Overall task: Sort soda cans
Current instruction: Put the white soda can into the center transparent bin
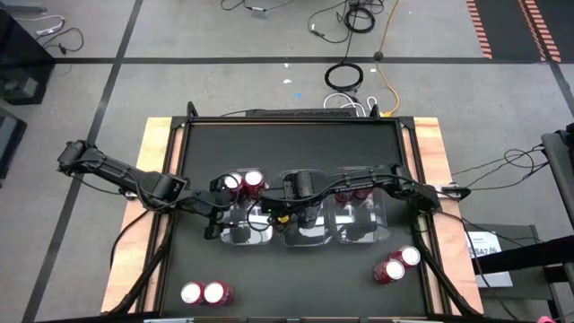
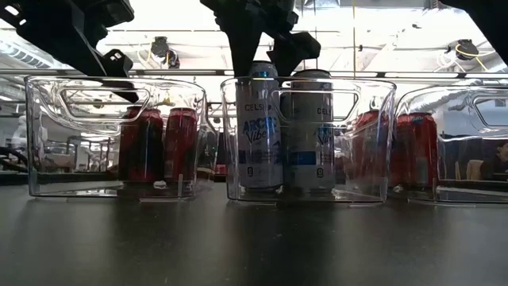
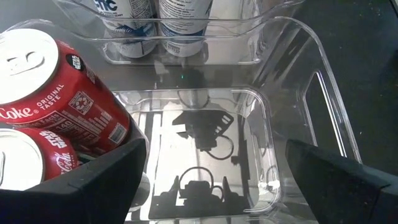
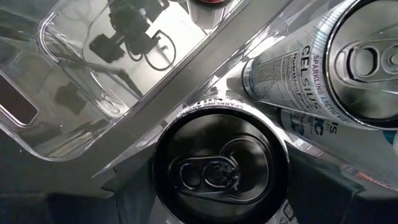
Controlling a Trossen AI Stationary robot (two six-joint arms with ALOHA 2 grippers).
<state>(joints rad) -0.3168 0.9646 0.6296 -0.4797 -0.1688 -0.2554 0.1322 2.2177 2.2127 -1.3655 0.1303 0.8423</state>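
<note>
Three clear plastic bins stand in a row across the dark desk (image 1: 287, 152); the middle bin (image 2: 308, 139) serves as the landmark.

Middle bin: two tall silver-and-blue cans (image 2: 259, 131) stand upright side by side inside it, touching or nearly so. The right gripper (image 1: 300, 190) hangs directly over this bin, just above the tops of the cans. In the right wrist view the dark top of one can (image 4: 219, 171) lies between its jaws, which stand apart on either side of it; whether they touch the can cannot be told.

Bin to the left of the middle bin (image 2: 111, 135): two red cans (image 2: 163, 144) stand upright at its far side. The left gripper (image 1: 215, 202) is over this bin, jaws wide apart and holding nothing, with the bin's bare floor showing between them in the left wrist view and the two red cans (image 3: 59, 106) just beside one jaw.

Bin to the right of the middle bin (image 2: 456, 143): red cans (image 2: 417, 149) stand upright inside it.

Loose on the desk, nearer the front edge than the middle bin: a pair of red cans (image 1: 204, 292) lying close together to its left, and a second pair (image 1: 396, 265) to its right, well apart from the first.
</note>
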